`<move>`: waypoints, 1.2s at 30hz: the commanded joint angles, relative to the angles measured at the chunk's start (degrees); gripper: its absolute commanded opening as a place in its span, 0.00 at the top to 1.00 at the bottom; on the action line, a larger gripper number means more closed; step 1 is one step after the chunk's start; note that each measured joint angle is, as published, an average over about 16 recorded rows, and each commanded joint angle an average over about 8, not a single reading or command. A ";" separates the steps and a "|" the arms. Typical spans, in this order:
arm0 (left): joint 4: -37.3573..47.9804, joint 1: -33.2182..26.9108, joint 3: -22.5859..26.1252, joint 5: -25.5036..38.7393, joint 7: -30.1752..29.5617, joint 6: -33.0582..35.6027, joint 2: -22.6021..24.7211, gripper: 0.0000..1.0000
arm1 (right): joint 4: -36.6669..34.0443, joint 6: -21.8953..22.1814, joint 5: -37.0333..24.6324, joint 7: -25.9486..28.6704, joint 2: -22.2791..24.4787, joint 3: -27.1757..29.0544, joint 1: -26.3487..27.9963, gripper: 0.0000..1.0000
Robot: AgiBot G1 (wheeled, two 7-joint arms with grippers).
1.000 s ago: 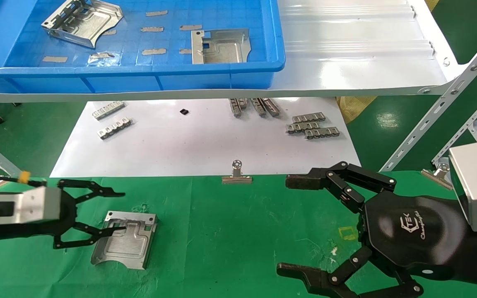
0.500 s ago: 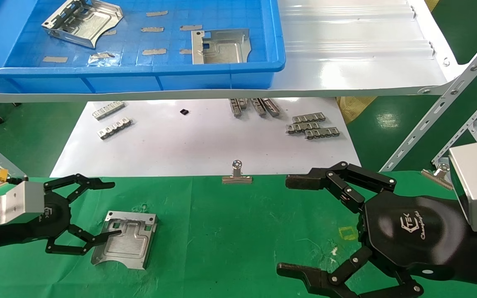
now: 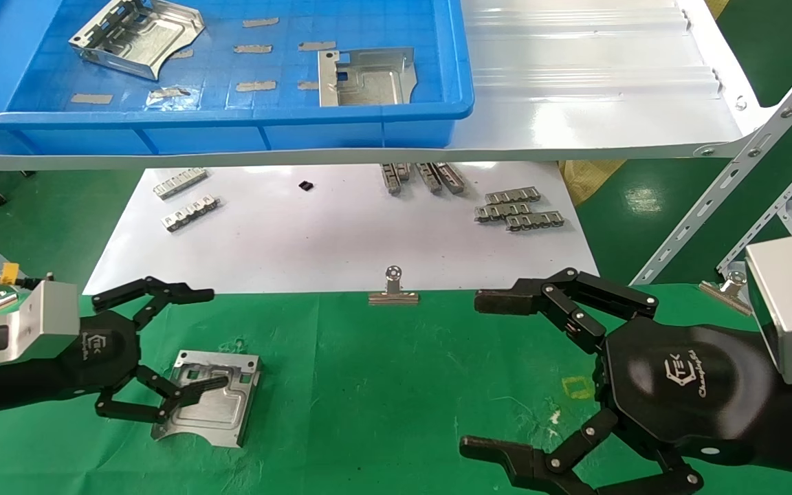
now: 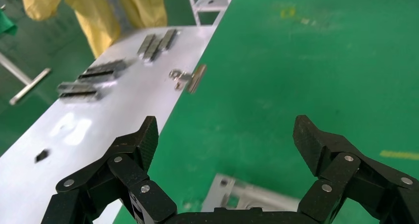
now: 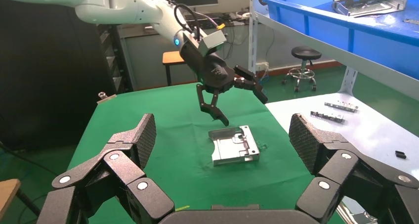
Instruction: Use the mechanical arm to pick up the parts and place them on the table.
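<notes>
Raised left gripper (image 3: 186, 344) above flat part (image 3: 207, 399)

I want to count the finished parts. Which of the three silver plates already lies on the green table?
The plate beside the open left gripper lies on the green table. The other two plates lie in the blue bin on the shelf.

green table (image 3: 382, 385) lies open between part (image 3: 207, 399) and right gripper (image 3: 506, 375).
</notes>
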 commanded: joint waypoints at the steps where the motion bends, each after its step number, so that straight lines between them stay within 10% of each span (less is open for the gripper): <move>1: -2.10 0.92 -1.37 -0.08 -1.77 -0.21 -0.24 0.00 | 0.00 0.00 0.00 0.00 0.00 0.00 0.00 0.00; 36: -38.66 16.93 -25.35 -1.46 -32.69 -3.87 -4.51 0.00 | 0.00 0.01 0.02 -0.01 0.01 -0.03 0.01 0.00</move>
